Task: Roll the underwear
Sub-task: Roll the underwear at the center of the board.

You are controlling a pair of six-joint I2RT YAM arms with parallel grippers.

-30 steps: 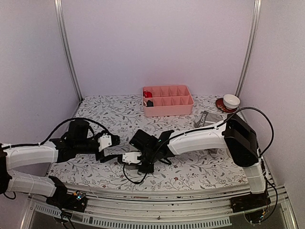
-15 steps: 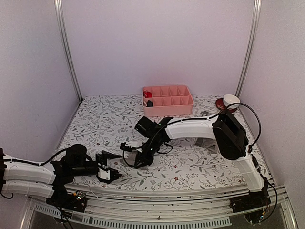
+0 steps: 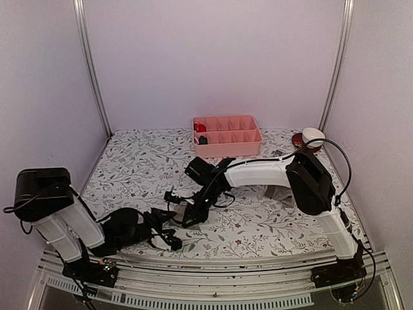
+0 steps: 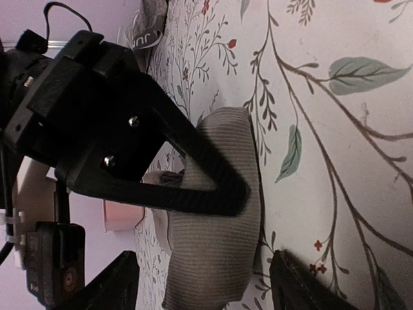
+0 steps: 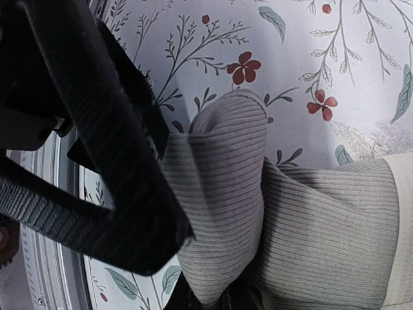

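The grey ribbed cloth briefs [image 5: 310, 219], a pale waistband showing at one edge, lie bunched on the floral-patterned bench [image 3: 129, 168] near its front middle. They are folded over themselves into a thick, loose hump rather than a tight roll. The right end effector [image 5: 181, 274] is clamped narrow on a fold of that cloth, its black ribbed fingers [image 5: 110, 161] pinching the turned-over edge just above the bench. The left end effector [image 4: 206, 284] sits low by the near edge, facing the briefs from just beside them. Its fingers stand wide apart and grip nothing, though they already straddle the cloth.

The second garment, grey boxer-briefs with a dark, white-lettered waistband [image 4: 147, 35], lies well apart toward the far right, mostly hidden behind the right arm in the overhead view. A pink divided plastic tray [image 3: 226, 152] stands at the back of the bench.

The step in hand looks like rolling the first pair, and it seems at an early stage, with the right side holding the fold and the left placed to help. The next move probably calls for the left end effector to close on the free side of the fold. Both ends could then turn over evenly toward the waistband, with enough tension that the soft knit does not spring open.
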